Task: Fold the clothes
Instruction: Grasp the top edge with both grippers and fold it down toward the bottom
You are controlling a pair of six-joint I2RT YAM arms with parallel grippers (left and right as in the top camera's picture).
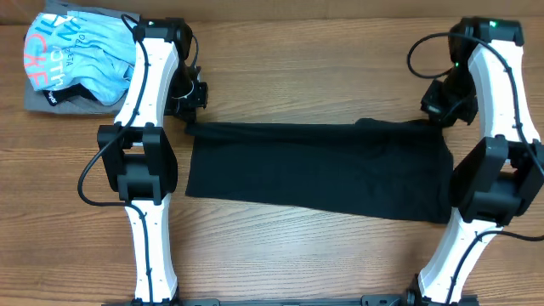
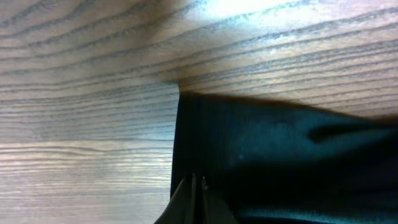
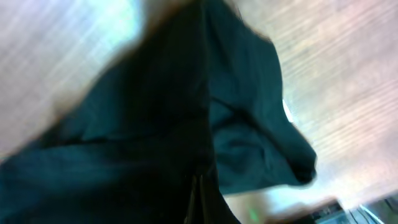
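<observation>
The black T-shirt (image 1: 319, 174) is held up by its far edge over the wooden table (image 1: 297, 68) as a long, wide band, stretching across between the two arms. Its far edge is running nearly straight, while its near edge is slanting a little towards the right end.

The left gripper (image 1: 189, 121) is sitting at the T-shirt's far left corner. Its jaws are pressed together and pinching the fabric there, and the corner is drawn out into a small point. In the left wrist view the left gripper (image 2: 197, 190) is closing on the dark cloth, with the T-shirt's (image 2: 280, 155) straight side edge running away from it over bare wood.

The right gripper (image 1: 438, 117) is sitting at the T-shirt's far right corner, where the fabric is bunching slightly. In the right wrist view the right gripper (image 3: 199, 186) is showing jaws pressed together on the cloth, and the T-shirt (image 3: 155, 124) is rising in loose folds around them.

Beyond the T-shirt's far left corner, well apart from it, a light blue shirt (image 1: 81, 55) with coral and white lettering is resting crumpled on a grey garment (image 1: 38, 100).
</observation>
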